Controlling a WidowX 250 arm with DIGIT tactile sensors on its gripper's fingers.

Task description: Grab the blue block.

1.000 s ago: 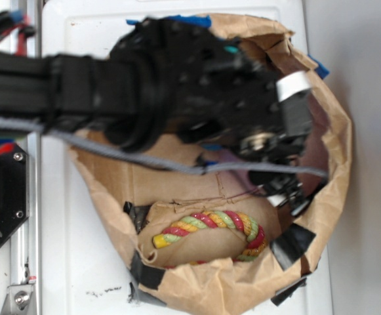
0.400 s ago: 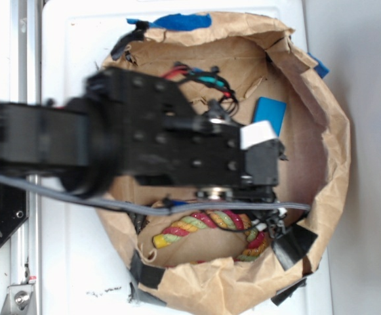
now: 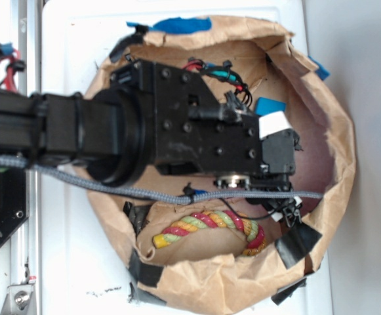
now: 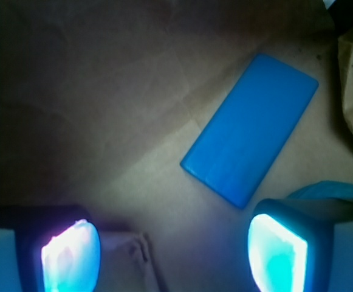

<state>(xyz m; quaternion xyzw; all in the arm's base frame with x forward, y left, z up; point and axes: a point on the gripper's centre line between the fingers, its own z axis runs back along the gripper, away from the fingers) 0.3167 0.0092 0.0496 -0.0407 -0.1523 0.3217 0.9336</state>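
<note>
Exterior view: black robot arm reaches in from the left edge and covers the middle of a crumpled brown paper bag that lies open on a white bench. Only a corner of the blue block peeks out right of centre, just above the arm's white-labelled end; the rest is hidden under the arm. A multicolour twisted rope lies curved in the lower part of the bag, well apart from the block. A grey cable runs across the frame below the arm. Blue tape sits on the bag's top rim, black tape on its lower right rim.

Wrist view: blue block lies flat on the brown paper, upper right of centre, tilted diagonally with its long axis running lower left to upper right. The gripper is released, fingers spread wide at the bottom of the frame, nothing between them. The right finger is just below the block's lower corner, close but not clearly touching; the left finger is well apart from it. Teal shape at the right edge, partly hidden, can't tell what it is.
</note>
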